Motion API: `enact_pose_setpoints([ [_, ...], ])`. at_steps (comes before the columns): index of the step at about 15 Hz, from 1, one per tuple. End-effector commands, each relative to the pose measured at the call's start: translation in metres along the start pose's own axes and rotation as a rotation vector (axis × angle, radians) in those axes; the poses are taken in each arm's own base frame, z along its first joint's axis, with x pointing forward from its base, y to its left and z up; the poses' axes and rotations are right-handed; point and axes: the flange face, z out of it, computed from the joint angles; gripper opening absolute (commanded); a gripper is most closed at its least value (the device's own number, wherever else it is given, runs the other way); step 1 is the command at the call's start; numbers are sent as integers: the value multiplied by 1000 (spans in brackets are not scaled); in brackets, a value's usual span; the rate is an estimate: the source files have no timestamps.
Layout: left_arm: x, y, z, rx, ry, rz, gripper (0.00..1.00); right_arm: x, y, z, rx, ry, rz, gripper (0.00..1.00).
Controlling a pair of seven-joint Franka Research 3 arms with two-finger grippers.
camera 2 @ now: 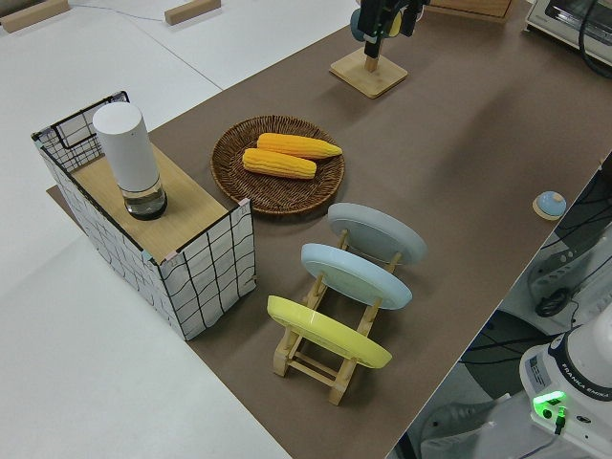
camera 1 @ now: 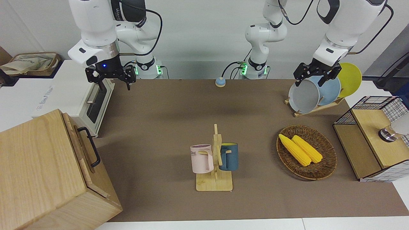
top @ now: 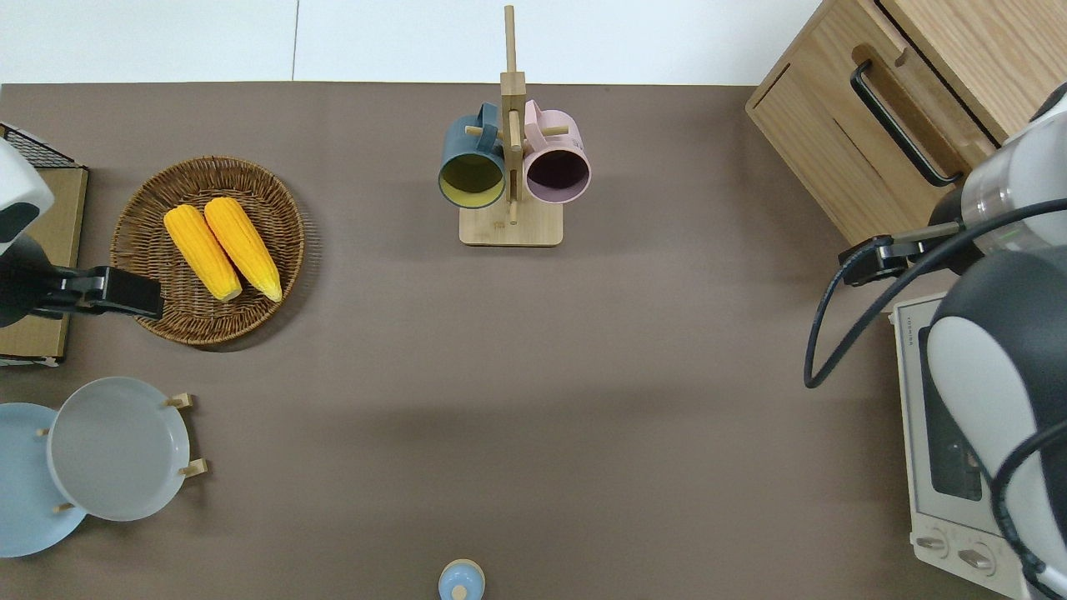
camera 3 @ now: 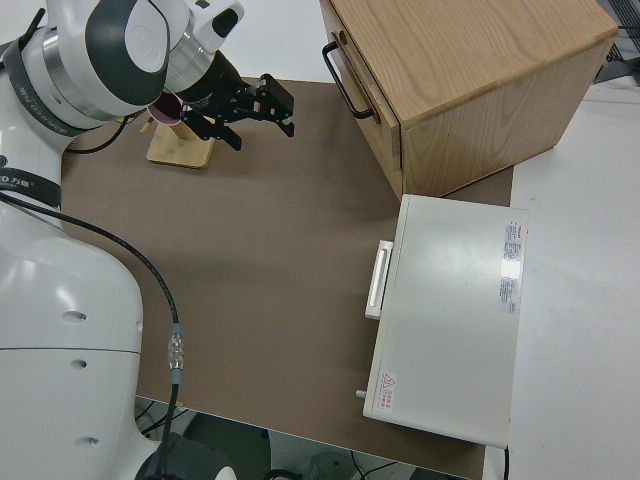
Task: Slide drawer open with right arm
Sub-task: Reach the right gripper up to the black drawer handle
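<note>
The drawer (camera 1: 81, 150) is a shallow pale-wood panel near the top of the large wooden cabinet (camera 1: 38, 172) at the right arm's end of the table. It sits flush with the cabinet, and its black U-shaped handle (camera 1: 91, 147) (top: 899, 123) (camera 3: 345, 80) is free. My right gripper (camera 1: 114, 83) (top: 867, 260) (camera 3: 262, 132) hangs open and empty over the brown mat. It is just off the white toaster oven's door and apart from the handle. The left arm is parked, its gripper (camera 1: 309, 82) open.
The white toaster oven (camera 1: 96, 102) (camera 3: 450, 320) stands next to the cabinet, nearer to the robots. A wooden mug rack (camera 1: 215, 159) with two mugs stands mid-table. A wicker basket (camera 1: 329, 166) of corn, a plate rack (camera 1: 314, 110) and a wire-mesh box (camera 1: 370, 143) occupy the left arm's end.
</note>
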Motion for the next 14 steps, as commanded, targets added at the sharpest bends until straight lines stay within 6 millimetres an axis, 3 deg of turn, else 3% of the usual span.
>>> enact_pose_setpoints([
  [1, 1, -1, -4, 16, -5, 10, 993, 7, -24, 2, -156, -3, -68, 985],
  [6, 1, -1, -3, 16, -7, 10, 993, 16, -56, 7, -357, 4, -144, 985],
  [14, 1, -1, -4, 16, -5, 10, 993, 34, -99, 34, -673, 47, -280, 985],
])
